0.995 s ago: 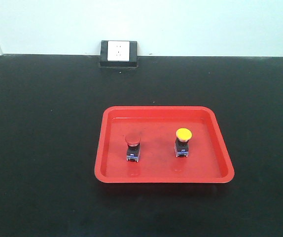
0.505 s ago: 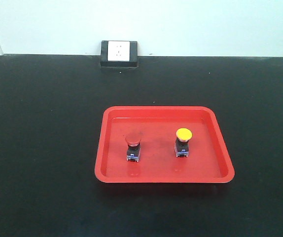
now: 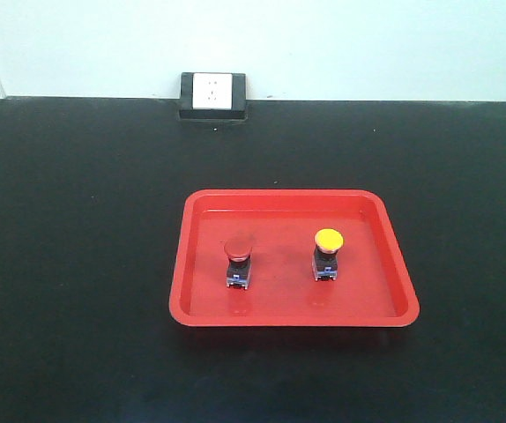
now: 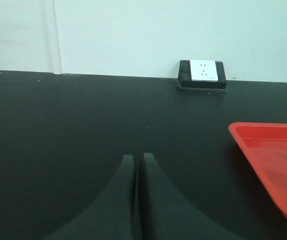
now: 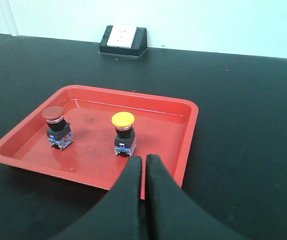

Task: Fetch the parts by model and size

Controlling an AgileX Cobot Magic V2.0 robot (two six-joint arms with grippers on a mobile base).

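Nothing moved: two domed push buttons (image 3: 238, 262) upright in glossy tray (image 3: 394, 256).

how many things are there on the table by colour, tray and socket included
red-capped push button: 1
yellow-capped push button: 1
red tray: 1, holding both buttons
black-framed white wall socket: 1, at the table's far edge
total: 4
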